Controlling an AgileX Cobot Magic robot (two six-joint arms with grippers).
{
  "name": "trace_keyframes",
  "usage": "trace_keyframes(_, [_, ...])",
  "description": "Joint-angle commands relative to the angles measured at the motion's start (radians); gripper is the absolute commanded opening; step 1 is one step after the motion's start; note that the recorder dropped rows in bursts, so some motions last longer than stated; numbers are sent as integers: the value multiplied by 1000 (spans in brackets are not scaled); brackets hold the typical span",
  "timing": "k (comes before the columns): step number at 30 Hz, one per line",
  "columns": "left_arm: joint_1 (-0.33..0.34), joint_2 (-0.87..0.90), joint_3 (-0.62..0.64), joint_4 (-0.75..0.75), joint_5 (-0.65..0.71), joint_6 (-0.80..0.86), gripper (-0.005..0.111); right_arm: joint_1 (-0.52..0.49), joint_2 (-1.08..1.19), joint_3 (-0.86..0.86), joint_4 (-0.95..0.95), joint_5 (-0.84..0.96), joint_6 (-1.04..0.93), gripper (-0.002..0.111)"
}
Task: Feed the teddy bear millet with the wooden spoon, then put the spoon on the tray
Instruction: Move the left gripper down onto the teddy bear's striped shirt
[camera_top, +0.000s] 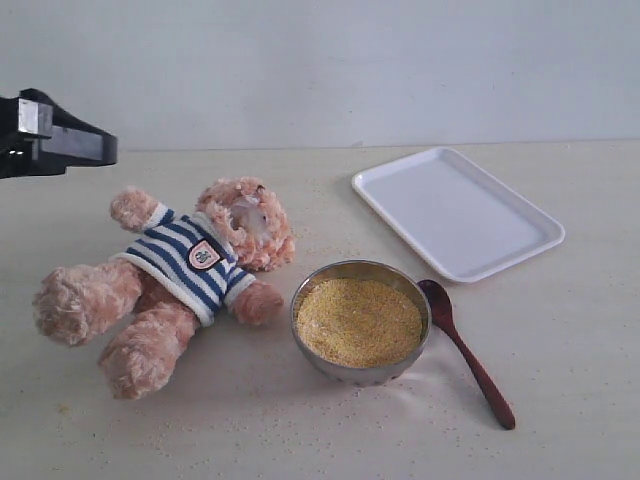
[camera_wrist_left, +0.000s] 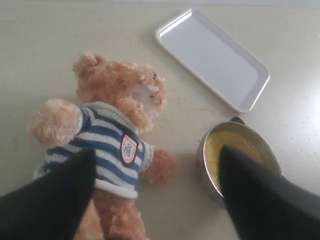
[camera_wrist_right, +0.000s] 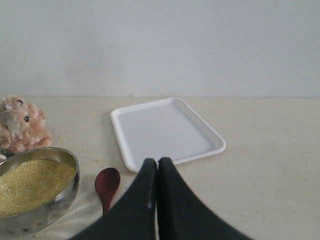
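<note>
A pale table (camera_top: 580, 400) runs back to a blank white wall. Your right gripper (camera_wrist_right: 157, 162) is pressed together and empty. Your left gripper (camera_wrist_left: 156, 152) is spread wide, facing the teddy bear (camera_top: 180, 270). Part the right jaws, then take the wooden spoon (camera_top: 465, 350) mid-handle, lower right beside the steel bowl (camera_top: 360, 372) of millet (camera_top: 358, 322). You have one bear, one bowl, one spoon and one tray (camera_top: 455, 210), upper right.

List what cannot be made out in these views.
Wooden spoon: handle hidden behind the shut right gripper, right wrist view.
Teddy bear: legs covered by the open left gripper and cut by the frame edge, left wrist view.
Sweater badge: too small to read, exterior and left wrist views.
Right gripper: outside the exterior view.
</note>
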Motion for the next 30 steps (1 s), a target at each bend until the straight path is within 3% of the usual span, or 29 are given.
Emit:
trace_keyframes(1, [-1, 115, -54, 26, 2, 10, 86, -1, -4, 0, -1, -10, -5, 0])
trace_keyframes(10, [-1, 260, -60, 142, -43, 10, 83, -1, -4, 0, -1, -10, -5, 0])
trace_keyframes(18, [-1, 349, -60, 145, -95, 51, 83, -1, -4, 0, -1, -10, -5, 0])
trace_keyframes(30, [-1, 445, -60, -117, -78, 306, 83, -1, -4, 0, -1, -12, -5, 0])
